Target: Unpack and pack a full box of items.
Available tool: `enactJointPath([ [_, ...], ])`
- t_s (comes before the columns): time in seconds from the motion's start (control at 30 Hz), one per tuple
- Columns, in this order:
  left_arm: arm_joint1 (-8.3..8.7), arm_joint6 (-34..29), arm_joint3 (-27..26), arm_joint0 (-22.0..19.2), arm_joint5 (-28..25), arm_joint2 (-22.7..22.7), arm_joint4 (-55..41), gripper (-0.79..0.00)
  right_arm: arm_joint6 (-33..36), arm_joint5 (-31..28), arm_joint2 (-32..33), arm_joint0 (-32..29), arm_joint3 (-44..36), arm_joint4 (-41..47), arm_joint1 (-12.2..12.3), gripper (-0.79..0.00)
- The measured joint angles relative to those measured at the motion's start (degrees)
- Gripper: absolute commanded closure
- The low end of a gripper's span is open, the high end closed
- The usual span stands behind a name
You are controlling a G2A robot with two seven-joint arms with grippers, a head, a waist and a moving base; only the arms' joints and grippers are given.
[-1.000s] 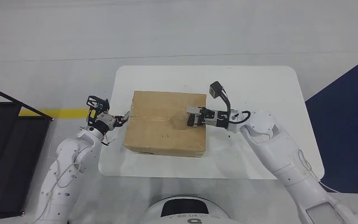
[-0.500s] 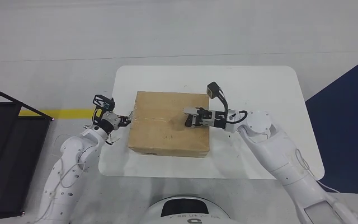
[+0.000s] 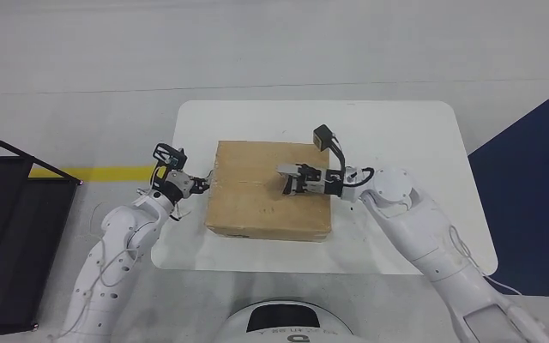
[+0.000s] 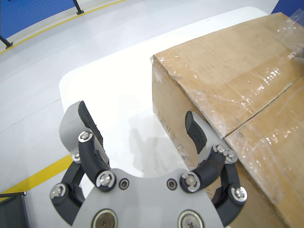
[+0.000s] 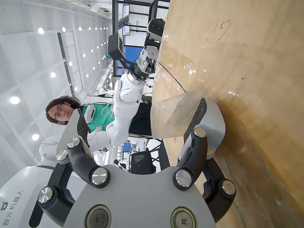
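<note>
The cardboard box (image 3: 268,190) now sits further along the table (image 3: 403,137) toward the right arm than it did a second ago, and is slightly skewed. The left gripper (image 4: 136,112) has followed it in. Its fingers are spread and hold nothing. The box's end face lies just beyond them, and the back of one finger (image 4: 194,129) seems to press on the cardboard beside the end of the taped seam (image 4: 258,110), though contact is hard to confirm from this angle.

The right gripper (image 5: 140,110) has crept along the box top toward the left one. Its fingers are also spread wide and clamp nothing. A lifted flap of clear tape (image 5: 171,117) stands between them, resting against the pad of the finger nearer the box top.

The box is sealed with its flaps down, and nothing is unpacked yet. The shift suggests the left arm is bracing or nudging the box while the right lines up on the loose tape. Closing on that flap looks like the next step toward opening.
</note>
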Motion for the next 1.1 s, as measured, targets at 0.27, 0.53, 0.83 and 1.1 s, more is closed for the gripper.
enactJointPath([
  [0.27,-0.04,0.07,-0.3,-0.29,0.04,0.54,0.36,-0.785,-0.24,0.52,-0.7,0.69,-0.04,-0.47,-0.38,-0.785],
  [0.53,0.0,0.37,-0.45,-0.15,0.05,0.47,0.5,-0.785,-0.16,0.9,-1.06,1.13,-0.33,-0.82,-0.66,-0.785],
  [0.83,0.06,0.37,-1.09,0.31,0.3,0.01,0.32,-0.785,-0.38,-0.87,2.11,-0.99,-1.28,-0.65,-0.07,-0.785],
  [1.1,0.18,0.05,-2.87,0.59,0.99,-1.33,-0.44,-0.785,0.15,-2.93,9.84,-8.16,-4.71,0.27,1.74,-0.785],
])
